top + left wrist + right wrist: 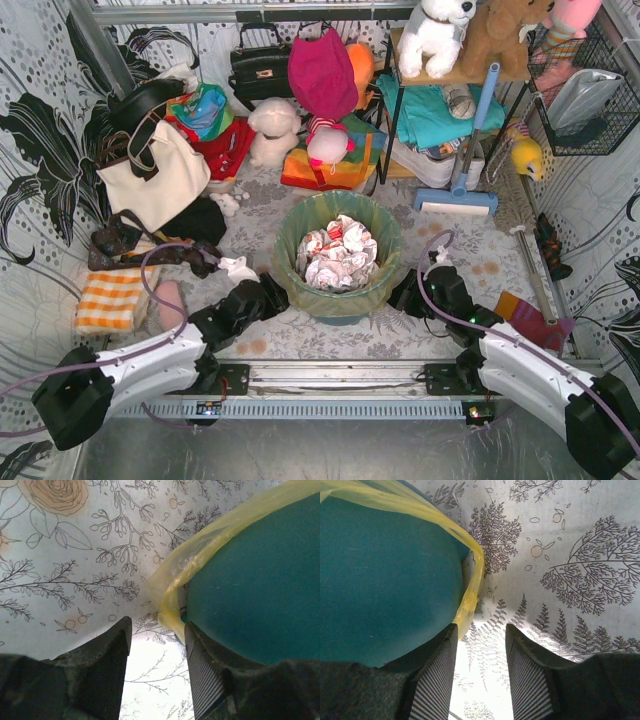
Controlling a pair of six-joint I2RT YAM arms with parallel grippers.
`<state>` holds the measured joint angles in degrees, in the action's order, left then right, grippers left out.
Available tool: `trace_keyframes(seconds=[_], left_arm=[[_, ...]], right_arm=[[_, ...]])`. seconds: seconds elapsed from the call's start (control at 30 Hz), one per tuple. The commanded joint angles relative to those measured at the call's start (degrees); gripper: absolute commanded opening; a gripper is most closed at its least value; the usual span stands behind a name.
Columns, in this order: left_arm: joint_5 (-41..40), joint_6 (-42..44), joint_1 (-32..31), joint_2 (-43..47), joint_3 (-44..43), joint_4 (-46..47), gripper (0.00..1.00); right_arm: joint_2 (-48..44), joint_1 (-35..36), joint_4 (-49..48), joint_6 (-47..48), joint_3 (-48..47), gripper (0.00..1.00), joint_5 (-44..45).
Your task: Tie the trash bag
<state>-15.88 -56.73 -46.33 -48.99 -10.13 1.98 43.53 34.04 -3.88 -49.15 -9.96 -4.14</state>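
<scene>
The trash bag (292, 238) is sitting in the teal bin (340, 318) at the middle of the worktop (445, 235), its mouth folded out over the rim (crumpled white-and-red paper (340, 255) is showing inside). The left hand (155, 625) is hovering at the bin's left side, fingers spread, the bag's hanging edge perhaps brushing one fingertip. The right hand (480, 627) is hovering at the right side, likewise spread, gripping nothing.

Trash bag (296, 228) yellow-green, untied; lining bin (260, 580); paper-filled
</scene>
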Motion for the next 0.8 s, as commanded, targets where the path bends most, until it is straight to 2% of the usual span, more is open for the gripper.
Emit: trace_keyframes(seconds=[0.0,0.2,0.53,0.77], left_arm=[[-1.45,1.87,0.26,-2.47,-0.89,6.85,0.53],[-2.49,3.66,0.25,-7.34,-2.26,9.93,0.49],[-4.32,9.26,0.61,-11.82,-2.74,17.89,0.49],[-4.54,11.70,1.23,-16.01,-4.06,20.50,0.41]], right_arm=[[0.90,-0.19,-3.78,-0.95,0.26,0.43,-0.80],[2.31,-0.18,-5.64,-1.00,0.31,0.43,-0.71],[4.56,-0.18,-8.31,-0.37,0.36,0.43,0.51],[5.49,-0.20,-9.90,-0.04,1.20,0.42,1.56]])
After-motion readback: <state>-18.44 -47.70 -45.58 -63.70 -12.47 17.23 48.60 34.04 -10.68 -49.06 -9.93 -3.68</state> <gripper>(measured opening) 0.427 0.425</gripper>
